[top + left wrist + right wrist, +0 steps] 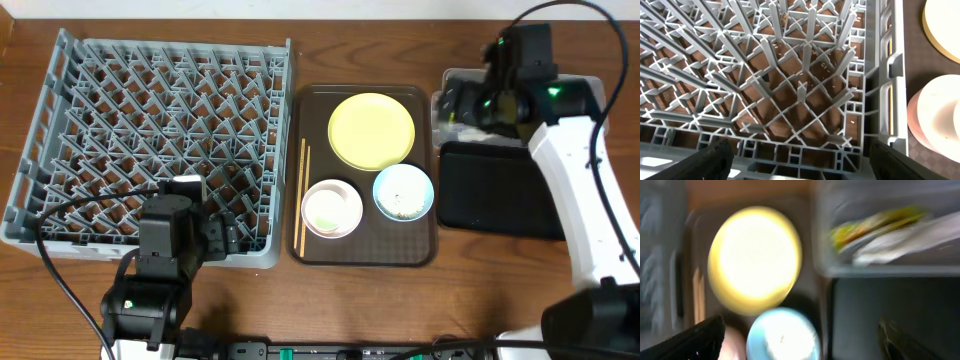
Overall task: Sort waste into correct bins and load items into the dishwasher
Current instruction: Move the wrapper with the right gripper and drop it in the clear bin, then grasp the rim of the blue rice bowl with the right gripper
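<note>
Yellow plate (371, 130) sits on brown tray (360, 247) at 9 o'clock of right claw (800, 345), the nearer arm; claw gapes wide, empty, over clear tub (870, 271). Left claw (812, 162) likewise wide, empty, above grey rack (150, 100).

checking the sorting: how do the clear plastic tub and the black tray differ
The clear plastic rectangular tub is see-through and holds a greenish snack wrapper and white crumpled paper; the shallow black rectangular tray is opaque and looks bare. Both are rectangular, side by side.
</note>
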You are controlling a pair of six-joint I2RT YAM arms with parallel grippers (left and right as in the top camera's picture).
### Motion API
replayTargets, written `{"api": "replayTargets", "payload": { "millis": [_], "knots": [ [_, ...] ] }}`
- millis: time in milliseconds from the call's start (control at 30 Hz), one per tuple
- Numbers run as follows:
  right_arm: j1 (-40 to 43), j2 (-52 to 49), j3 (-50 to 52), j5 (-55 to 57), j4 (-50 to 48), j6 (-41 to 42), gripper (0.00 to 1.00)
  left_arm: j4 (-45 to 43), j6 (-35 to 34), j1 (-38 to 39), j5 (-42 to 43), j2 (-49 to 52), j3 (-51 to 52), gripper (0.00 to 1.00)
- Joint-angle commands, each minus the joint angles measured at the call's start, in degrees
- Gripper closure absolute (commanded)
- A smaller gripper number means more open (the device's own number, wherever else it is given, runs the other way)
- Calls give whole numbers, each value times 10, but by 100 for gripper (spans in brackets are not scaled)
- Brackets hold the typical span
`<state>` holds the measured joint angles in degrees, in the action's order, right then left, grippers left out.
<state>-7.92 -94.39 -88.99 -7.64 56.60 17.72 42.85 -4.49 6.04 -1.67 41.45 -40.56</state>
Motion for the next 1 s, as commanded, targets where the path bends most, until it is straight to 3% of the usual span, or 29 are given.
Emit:
{"api": "replayTargets", "payload": {
  "millis": [0, 133, 400, 633, 833, 967],
  "knots": [
    [-53, -5, 3, -52, 35, -73, 9, 0, -3, -3, -3, -3, -14, 10],
    [-116, -23, 13, -4, 61, -64, 22, 0, -3, -3, -3, -3, -14, 10],
    [-202, -94, 45, 70, 50, 54, 30, 0, -3, -3, -3, -3, -14, 10],
    [-225, -155, 45, 70, 32, 108, 46, 0, -3, -3, -3, -3, -14, 10],
    [-234, -202, 45, 71, 6, 118, 51, 0, -3, -3, -2, -3, -14, 10],
    [-234, -223, 45, 72, 6, 136, 67, 0, -3, -3, -3, -3, -14, 10]
  ]
}}
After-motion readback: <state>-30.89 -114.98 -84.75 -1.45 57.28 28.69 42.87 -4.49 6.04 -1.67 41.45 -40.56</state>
